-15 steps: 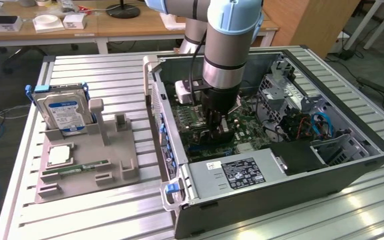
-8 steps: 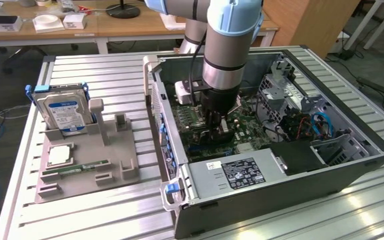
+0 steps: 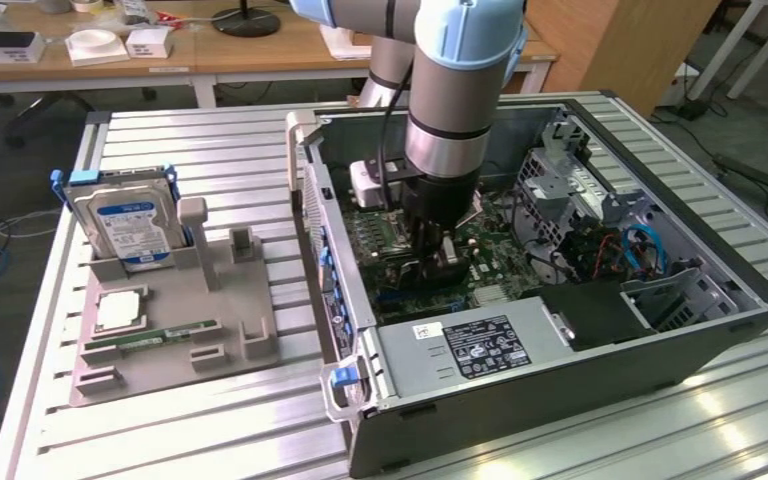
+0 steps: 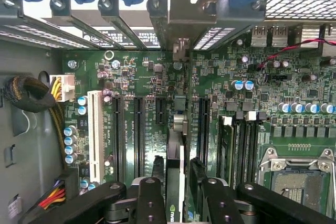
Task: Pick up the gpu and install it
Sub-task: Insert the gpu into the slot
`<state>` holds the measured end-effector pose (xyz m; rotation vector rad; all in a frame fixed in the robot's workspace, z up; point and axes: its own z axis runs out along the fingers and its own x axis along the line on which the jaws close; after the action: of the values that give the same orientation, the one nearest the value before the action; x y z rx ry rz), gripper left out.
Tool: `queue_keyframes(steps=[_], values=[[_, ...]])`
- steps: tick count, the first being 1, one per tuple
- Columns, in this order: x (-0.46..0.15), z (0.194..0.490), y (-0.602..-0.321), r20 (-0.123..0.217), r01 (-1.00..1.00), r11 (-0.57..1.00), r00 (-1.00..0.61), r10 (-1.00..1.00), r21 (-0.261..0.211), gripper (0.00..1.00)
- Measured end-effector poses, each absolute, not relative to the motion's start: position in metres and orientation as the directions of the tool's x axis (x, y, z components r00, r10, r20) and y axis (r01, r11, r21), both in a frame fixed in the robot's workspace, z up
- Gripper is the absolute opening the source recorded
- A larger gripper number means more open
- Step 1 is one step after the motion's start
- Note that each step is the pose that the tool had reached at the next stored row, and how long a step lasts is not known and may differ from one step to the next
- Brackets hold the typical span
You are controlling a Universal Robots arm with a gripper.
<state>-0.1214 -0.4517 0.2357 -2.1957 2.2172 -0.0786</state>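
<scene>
The gripper (image 3: 434, 262) stands inside the open computer case (image 3: 704, 340), directly above the motherboard (image 3: 484, 285), with the arm descending vertically from above. The gpu (image 4: 175, 182) stands on edge between the fingers (image 4: 151, 203), directly below the gripper. Its long axis runs parallel to the black expansion slots (image 4: 139, 129) and points toward the rear bracket openings (image 4: 178, 11) of the case. In the wrist view, the fingers flank the card edge, with the jaws clamped on the card; the card appears to sit in or at a slot. The exterior view places the gripper near the middle of the motherboard, and shows the grey fixture tray (image 3: 171, 340) on the table, holding the hard drive (image 3: 124, 222). The wrist view gives the alignment of card and slot, with the white slot (image 4: 96, 135) to one side and the memory slots (image 4: 241, 145) to the other.
</scene>
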Motion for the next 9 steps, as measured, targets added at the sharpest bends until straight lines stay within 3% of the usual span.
queue_keyframes(steps=[9], values=[[-0.1215, 0.2422, -0.4517, 0.021, -0.998, 0.009, -0.011, -1.0, -0.06, 0.33]])
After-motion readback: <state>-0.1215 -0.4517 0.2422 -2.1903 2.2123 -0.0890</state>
